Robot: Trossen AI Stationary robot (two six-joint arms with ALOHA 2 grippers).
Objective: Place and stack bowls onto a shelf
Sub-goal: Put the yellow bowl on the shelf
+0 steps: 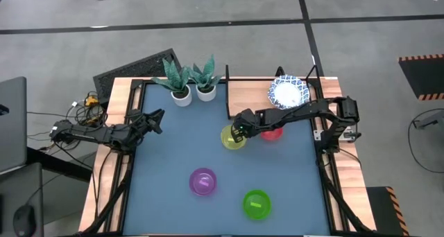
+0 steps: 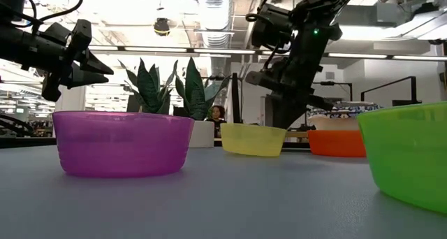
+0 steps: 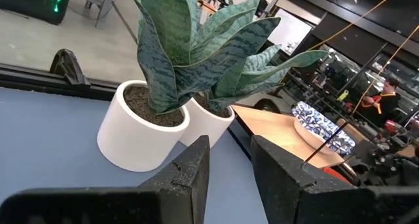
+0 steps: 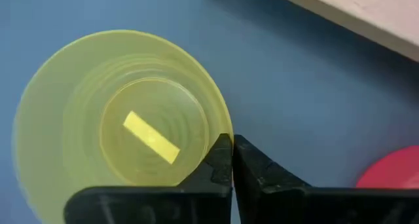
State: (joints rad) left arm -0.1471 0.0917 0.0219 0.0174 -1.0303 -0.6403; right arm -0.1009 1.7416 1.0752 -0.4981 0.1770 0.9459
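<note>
The right arm reaches from the table's right side toward its middle, wrist angled down. The right gripper (image 4: 232, 160) is low over the table, its two dark fingers pinched nearly together. The left arm waits at the left edge, its left gripper (image 3: 230, 160) raised, fingers parted.

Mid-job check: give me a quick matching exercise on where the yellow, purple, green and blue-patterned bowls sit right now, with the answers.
Things:
1. yellow bowl
2. purple bowl
3. green bowl
4. blue-patterned bowl

Places:
A. on the wooden shelf
B. on the tabletop, nearest the front edge
C. at the right gripper, whose shut fingers pinch its rim
D. on the tabletop, between the yellow and green bowls, towards the left arm's side

Pairs: 1-C, 2-D, 3-B, 4-A
</note>
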